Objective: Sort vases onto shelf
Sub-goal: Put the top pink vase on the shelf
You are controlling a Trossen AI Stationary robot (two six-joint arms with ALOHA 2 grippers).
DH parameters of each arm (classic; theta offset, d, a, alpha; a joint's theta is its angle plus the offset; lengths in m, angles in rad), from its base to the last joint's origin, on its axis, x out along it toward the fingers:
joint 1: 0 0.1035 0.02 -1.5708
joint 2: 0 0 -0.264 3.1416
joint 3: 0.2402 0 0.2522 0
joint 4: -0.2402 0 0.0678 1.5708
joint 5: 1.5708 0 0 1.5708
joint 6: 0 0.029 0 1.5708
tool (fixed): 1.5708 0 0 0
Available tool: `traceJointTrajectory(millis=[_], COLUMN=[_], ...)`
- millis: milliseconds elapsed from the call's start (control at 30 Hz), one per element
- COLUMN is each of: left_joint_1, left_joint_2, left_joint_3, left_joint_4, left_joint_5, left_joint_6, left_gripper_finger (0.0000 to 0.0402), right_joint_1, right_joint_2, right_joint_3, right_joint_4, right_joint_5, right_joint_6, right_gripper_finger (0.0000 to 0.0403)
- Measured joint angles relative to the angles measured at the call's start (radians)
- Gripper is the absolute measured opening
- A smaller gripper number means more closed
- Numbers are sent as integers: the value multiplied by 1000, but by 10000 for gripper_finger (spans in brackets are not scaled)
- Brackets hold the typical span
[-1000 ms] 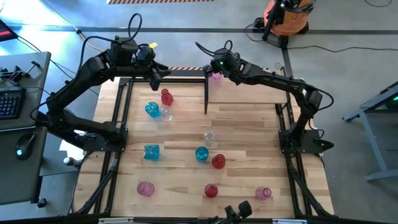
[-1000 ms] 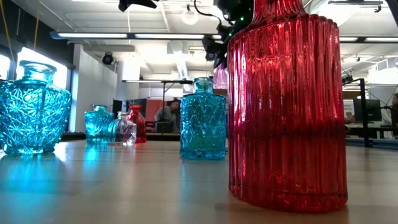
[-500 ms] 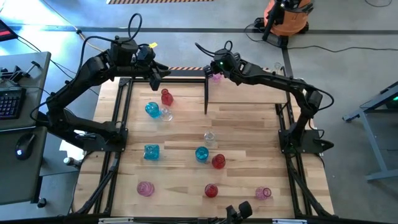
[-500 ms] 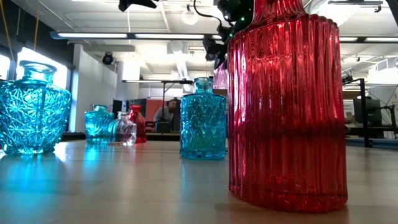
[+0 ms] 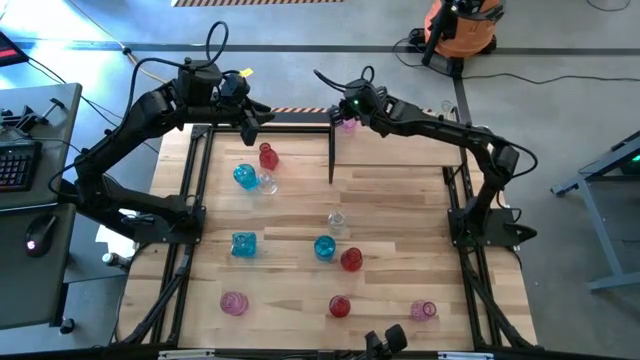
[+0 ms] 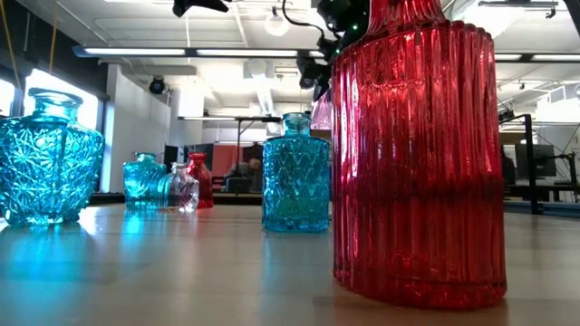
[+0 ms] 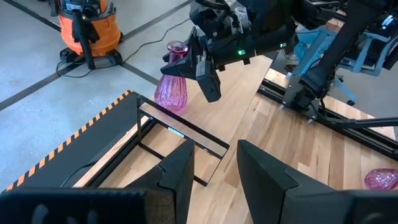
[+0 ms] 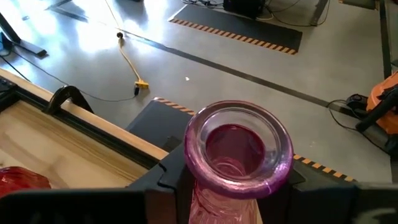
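Plank tabletop (image 5: 390, 200), vases scattered. High view: right gripper (image 5: 347, 115) at far edge, fingers around pink vase (image 5: 348, 123). Left wrist view: left gripper (image 7: 214, 171) part open, empty, facing that vase above the shelf (image 7: 180, 129). Right wrist view: fingers flank vase neck.

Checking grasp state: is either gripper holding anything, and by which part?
The right gripper holds a pink vase by its neck, just under the rim, above the table's far edge. The left gripper is open and holds nothing.

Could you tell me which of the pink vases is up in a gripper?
The pink vase in the right gripper over the table's far edge; the other two stand on the near tabletop.
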Motion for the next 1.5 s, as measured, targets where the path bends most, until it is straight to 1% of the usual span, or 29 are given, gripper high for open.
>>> traceJointTrajectory(millis=[267, 733, 1133, 1500], left_joint_1=[0, 0, 0, 0], left_joint_2=[0, 0, 0, 0], left_joint_3=[0, 0, 0, 0], left_joint_4=[5, 5, 5, 4], left_joint_5=[0, 0, 0, 0], left_joint_6=[-9, -10, 2, 10], left_gripper_finger=[113, 113, 113, 113], right_joint_1=[-2, -2, -15, -15], right_joint_2=[-1, -8, -10, -11], right_joint_3=[0, 12, 29, 29], right_joint_4=[-9, 7, -62, -60], right_joint_5=[-31, -36, -36, -35], right_joint_6=[22, 38, 38, 38], right_gripper_finger=[115, 115, 115, 115])
